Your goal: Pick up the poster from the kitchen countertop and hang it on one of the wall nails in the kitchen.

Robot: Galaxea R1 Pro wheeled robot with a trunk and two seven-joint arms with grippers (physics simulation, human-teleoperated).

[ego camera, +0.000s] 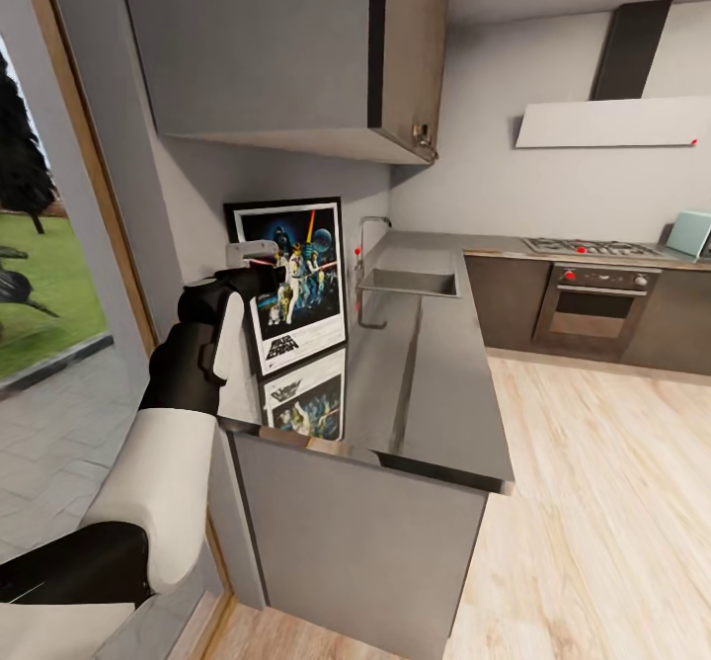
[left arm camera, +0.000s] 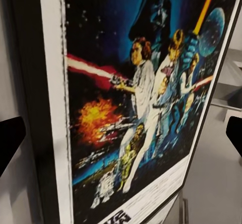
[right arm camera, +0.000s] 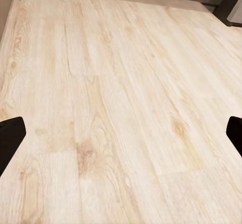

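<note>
Against the poster (ego camera: 296, 280), left tool (ego camera: 259, 263), fingers spread.

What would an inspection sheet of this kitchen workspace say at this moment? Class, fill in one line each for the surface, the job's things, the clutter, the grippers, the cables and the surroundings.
Surface: kitchen countertop, glossy dark grey, mirrors the poster; inset sink with a thin tap.
Job's things: poster stands upright on the countertop against the wall.
Clutter: light teal object on the far countertop, right of the hob.
Grippers: left gripper open, fingers wide, at the poster's left edge; right gripper open, over wood floor.
Cables: nothing seen.
Surroundings: wall cabinet above, oven and hob at the far wall, window to grass on the left.
</note>
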